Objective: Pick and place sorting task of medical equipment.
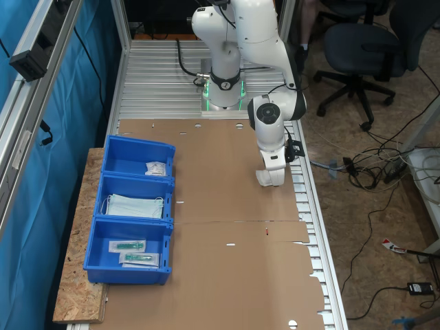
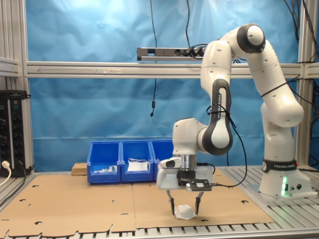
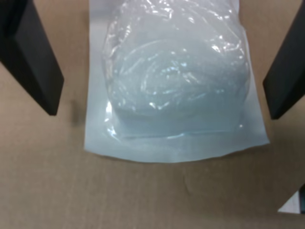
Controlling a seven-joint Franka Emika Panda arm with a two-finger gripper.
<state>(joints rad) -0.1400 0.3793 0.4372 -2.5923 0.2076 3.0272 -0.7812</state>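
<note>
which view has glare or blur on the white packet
Wrist view: the white packet fills the middle, its clear film catching bright glints, the image slightly soft. Second exterior view: the packet is small but evenly lit between the open gripper fingers, without glare.

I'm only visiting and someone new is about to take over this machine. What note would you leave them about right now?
Gripper: open, low over the cardboard, fingers either side of the white packet, not gripping it.
Packet: lying on the cardboard near the table's edge, away from the bins.
Done: the blue bins already hold a white packet, face masks and clear packets with green parts.
Left: close, lift, carry to a bin.
</note>
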